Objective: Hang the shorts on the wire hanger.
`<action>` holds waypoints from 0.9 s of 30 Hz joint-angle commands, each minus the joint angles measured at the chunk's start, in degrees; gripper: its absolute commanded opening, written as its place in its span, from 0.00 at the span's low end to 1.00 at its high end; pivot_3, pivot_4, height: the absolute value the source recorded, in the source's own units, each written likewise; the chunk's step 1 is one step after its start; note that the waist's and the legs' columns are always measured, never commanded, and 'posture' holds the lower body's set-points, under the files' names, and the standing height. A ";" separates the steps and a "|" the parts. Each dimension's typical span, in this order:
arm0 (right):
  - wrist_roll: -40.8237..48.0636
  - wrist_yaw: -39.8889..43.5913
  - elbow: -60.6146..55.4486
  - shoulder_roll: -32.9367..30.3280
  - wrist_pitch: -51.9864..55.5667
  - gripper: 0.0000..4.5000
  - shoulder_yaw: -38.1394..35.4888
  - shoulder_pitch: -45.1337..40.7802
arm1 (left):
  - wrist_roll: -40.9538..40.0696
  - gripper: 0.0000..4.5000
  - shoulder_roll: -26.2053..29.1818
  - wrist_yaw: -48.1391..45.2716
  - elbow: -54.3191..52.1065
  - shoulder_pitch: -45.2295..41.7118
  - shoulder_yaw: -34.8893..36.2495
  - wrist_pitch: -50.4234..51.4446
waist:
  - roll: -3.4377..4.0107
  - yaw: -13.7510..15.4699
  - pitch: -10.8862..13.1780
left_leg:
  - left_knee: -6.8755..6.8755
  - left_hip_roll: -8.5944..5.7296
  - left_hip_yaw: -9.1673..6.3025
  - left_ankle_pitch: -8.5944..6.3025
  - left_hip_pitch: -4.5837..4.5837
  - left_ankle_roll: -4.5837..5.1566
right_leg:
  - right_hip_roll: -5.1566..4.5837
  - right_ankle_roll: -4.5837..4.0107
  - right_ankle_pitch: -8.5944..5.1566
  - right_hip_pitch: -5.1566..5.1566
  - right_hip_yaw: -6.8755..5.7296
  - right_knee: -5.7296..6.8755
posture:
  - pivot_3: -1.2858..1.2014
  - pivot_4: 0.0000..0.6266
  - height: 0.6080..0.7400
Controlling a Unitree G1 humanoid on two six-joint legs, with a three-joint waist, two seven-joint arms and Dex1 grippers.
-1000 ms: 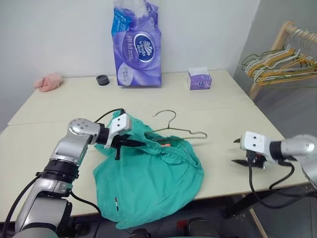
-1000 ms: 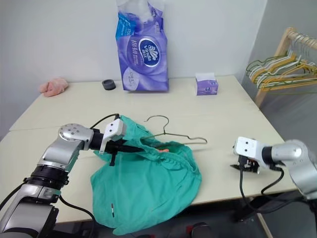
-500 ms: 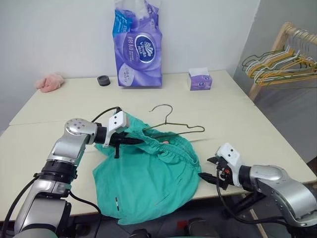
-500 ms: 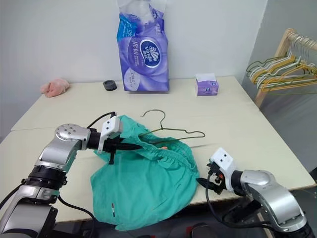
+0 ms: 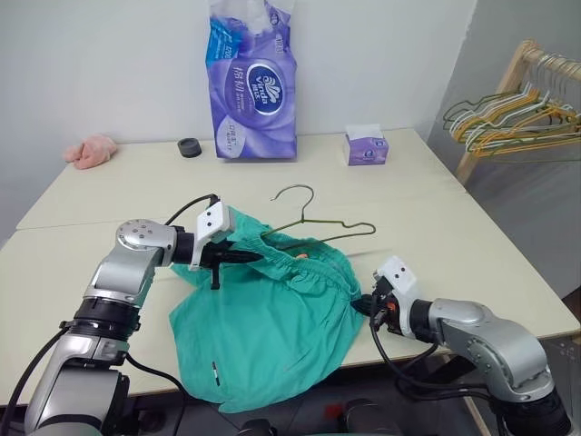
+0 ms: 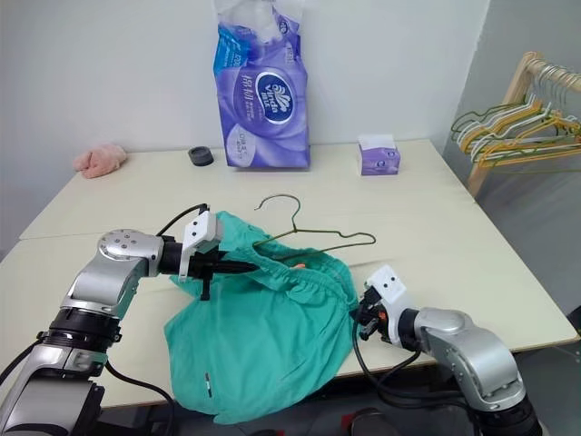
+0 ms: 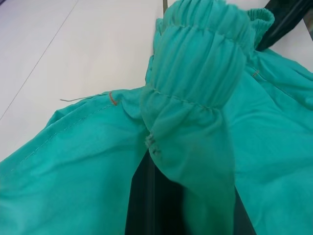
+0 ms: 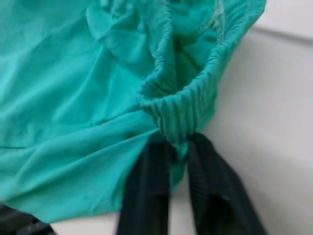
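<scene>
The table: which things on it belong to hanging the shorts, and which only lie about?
For the job: shorts, wire hanger, left gripper, right gripper.

Lying about: tissue pack, tissue box, pink cloth, black cap.

Shorts (image 5: 272, 327) lying on the table (image 5: 472, 245) at six o'clock, wire hanger (image 5: 318, 227) sitting partly on them at twelve, tissue pack (image 5: 251, 82) standing behind.

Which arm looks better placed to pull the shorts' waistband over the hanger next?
Probably the right. The left gripper pinches the shorts at the waistband right beside the wire hanger. The right gripper is shut on the waistband's other end, on the side where the wire is still outside.
</scene>
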 commanded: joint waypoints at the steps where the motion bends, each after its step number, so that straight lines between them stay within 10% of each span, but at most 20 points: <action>1: 0.72 4.57 -2.79 -7.72 -2.62 0.00 -1.38 0.30 | -1.02 0.00 0.81 0.93 -2.30 -0.12 2.16 -0.10 | 0.00 0.23 0.00 | 0.00 -0.06 0.01 0.00 0.00 0.00 | -0.06 0.00 0.00 0.00 0.01 0.00 | 0.46 0.00 1.00; 8: 4.14 9.69 -3.33 -16.54 -3.47 0.47 -4.39 1.96 | -0.94 0.00 0.57 1.42 -1.89 -0.31 1.95 -0.37 | -0.02 0.43 -0.01 | 0.02 -0.05 0.02 -0.01 0.00 0.01 | -0.05 0.03 -0.02 0.04 0.01 -0.02 | 0.45 0.00 1.00; 13: 9.89 3.25 -3.38 -7.68 4.08 0.83 -10.29 -0.42 | -0.88 0.00 0.18 1.39 -1.21 -0.85 1.74 -0.69 | -0.04 0.30 -0.03 | 0.01 -0.01 -0.01 0.00 0.00 0.01 | -0.02 0.03 -0.02 0.04 -0.01 -0.02 | 0.45 0.00 1.00; 27: 3.61 -11.22 3.75 6.04 2.39 0.75 -2.74 -2.56 | -0.93 0.00 -0.40 1.27 -1.13 -1.07 1.49 -0.50 | -0.02 -0.15 -0.03 | -0.01 -0.05 0.00 0.00 -0.02 0.01 | -0.04 0.02 -0.01 -0.02 0.03 0.00 | 0.45 0.00 1.00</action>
